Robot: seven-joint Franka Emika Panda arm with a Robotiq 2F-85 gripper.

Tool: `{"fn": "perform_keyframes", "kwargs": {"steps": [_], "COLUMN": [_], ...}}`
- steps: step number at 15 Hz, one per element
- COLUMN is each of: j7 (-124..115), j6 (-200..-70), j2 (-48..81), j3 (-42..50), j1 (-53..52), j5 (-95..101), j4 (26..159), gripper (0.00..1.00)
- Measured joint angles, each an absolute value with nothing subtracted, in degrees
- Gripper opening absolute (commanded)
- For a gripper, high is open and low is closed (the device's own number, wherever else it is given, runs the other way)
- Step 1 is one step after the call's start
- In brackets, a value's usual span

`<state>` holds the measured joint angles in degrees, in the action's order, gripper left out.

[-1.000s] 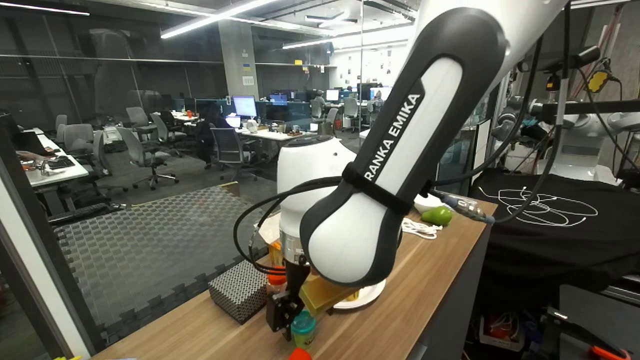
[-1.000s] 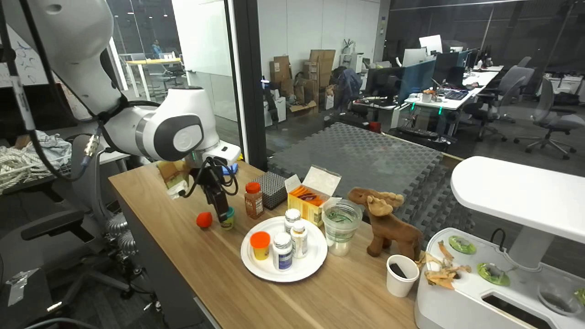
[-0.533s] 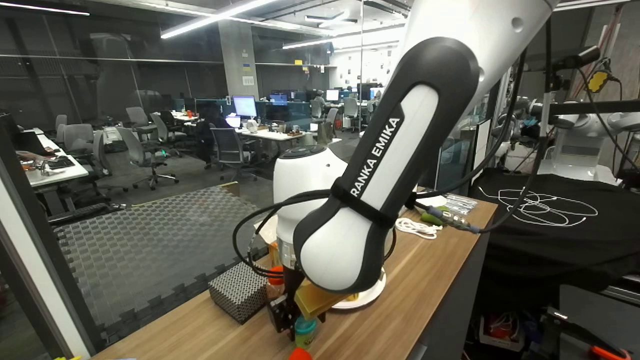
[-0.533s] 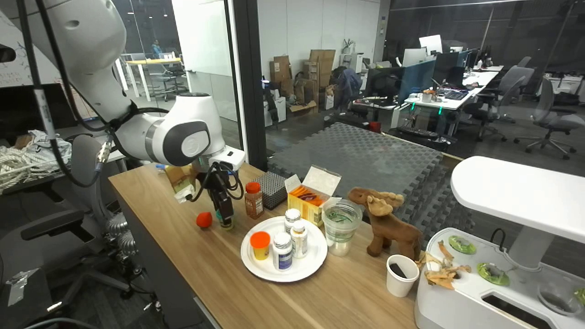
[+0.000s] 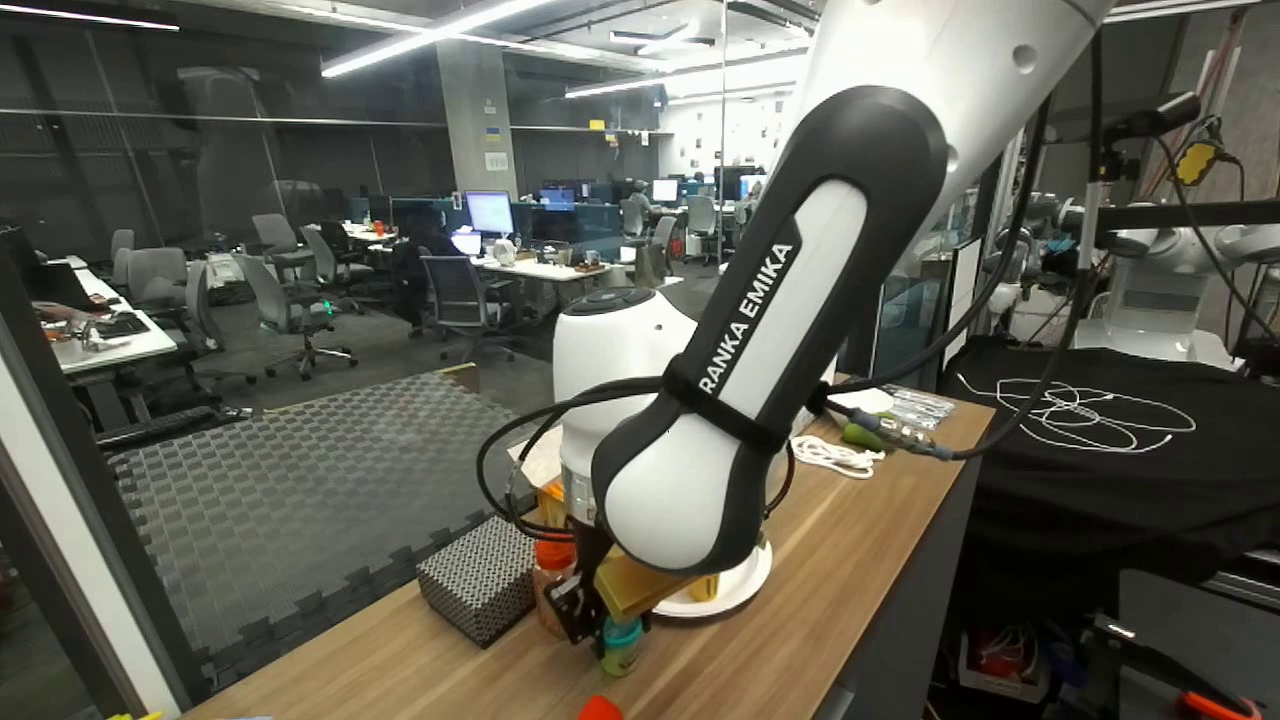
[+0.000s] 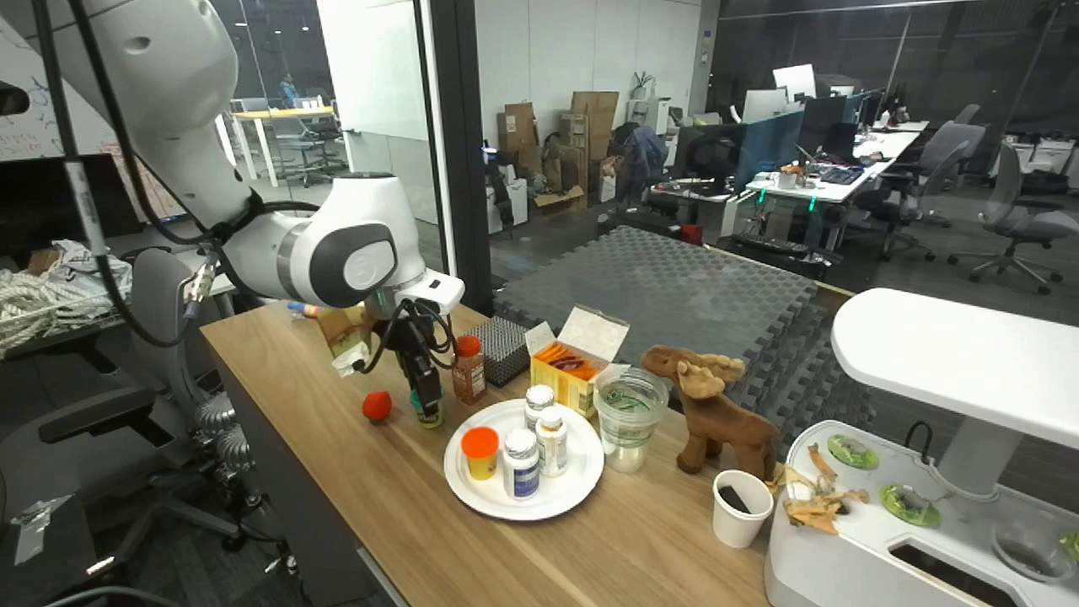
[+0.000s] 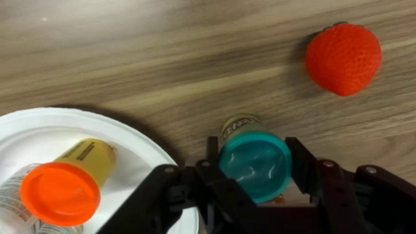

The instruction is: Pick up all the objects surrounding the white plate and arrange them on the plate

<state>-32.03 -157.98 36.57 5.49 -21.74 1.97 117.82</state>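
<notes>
As the jaws, parted lid-wide, grip the teal-lidded cup point(image 7: 255, 164) between them, we find the white plate point(image 7: 133, 146) just beside, leftward in the wrist view, and judge the transfer short.

Bottles point(image 6: 521, 468) and tub point(image 6: 480, 455) on plate point(image 6: 583, 457), second tub point(image 7: 255, 164) between plate and strawberry point(image 7: 343, 60), carton point(image 6: 560, 387) beside plate
</notes>
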Motion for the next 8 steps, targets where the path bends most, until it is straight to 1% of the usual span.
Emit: {"fn": "perform_keyframes", "kwargs": {"steps": [8], "j7": [-31.96], "j6": [-157.87], "j2": [34.36], "j3": [8.94], "j1": [-21.17], "j5": [2.05], "j4": [117.80], "gripper": [0.28]}}
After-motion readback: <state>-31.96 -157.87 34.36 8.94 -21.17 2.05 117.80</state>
